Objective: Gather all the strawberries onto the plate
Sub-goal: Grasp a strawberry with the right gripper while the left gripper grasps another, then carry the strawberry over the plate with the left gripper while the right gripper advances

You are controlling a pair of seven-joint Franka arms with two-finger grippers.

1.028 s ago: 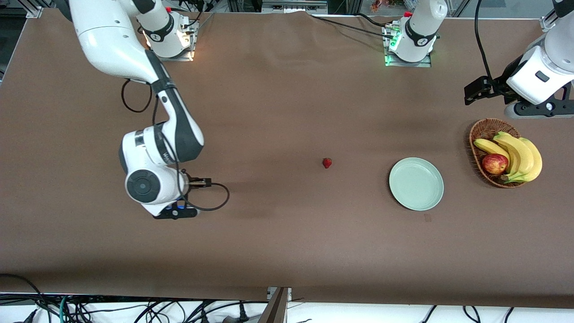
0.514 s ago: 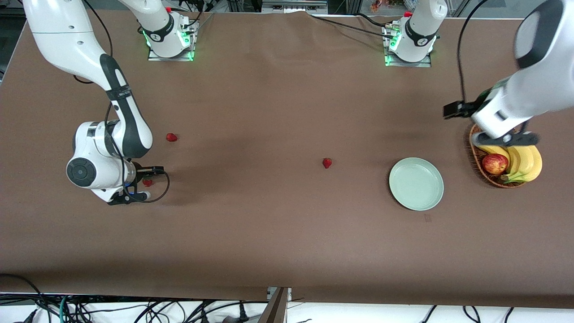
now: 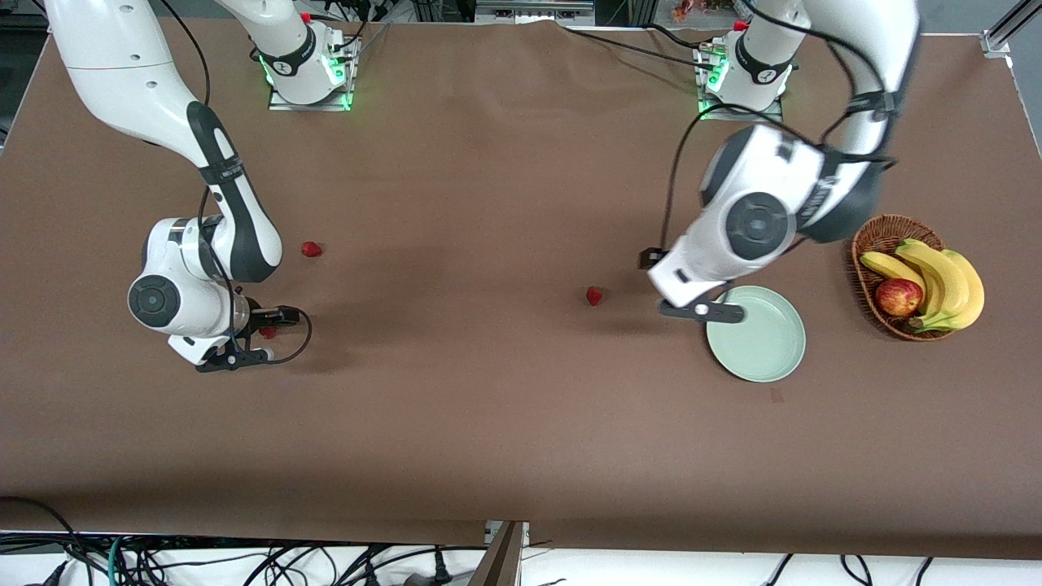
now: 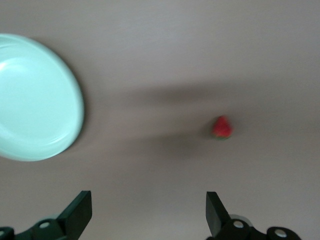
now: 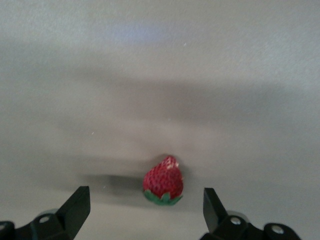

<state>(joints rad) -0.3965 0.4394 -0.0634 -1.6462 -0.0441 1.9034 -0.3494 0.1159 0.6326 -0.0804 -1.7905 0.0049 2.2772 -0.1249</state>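
Brown tabletop [image 3: 505, 423], round pale mint-green plate [image 3: 761, 342] beside hovering left gripper [image 4: 149, 217], jaws spread, nothing held, right gripper [image 5: 145, 212] jaws apart over small red strawberry [image 5: 163, 186], two more strawberries [image 3: 594, 295] apart.

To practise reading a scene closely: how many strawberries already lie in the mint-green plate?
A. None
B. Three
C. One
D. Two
A: the mint-green plate is bare, and all three strawberries lie on the brown table, with the right gripper over one of them, jaws open.
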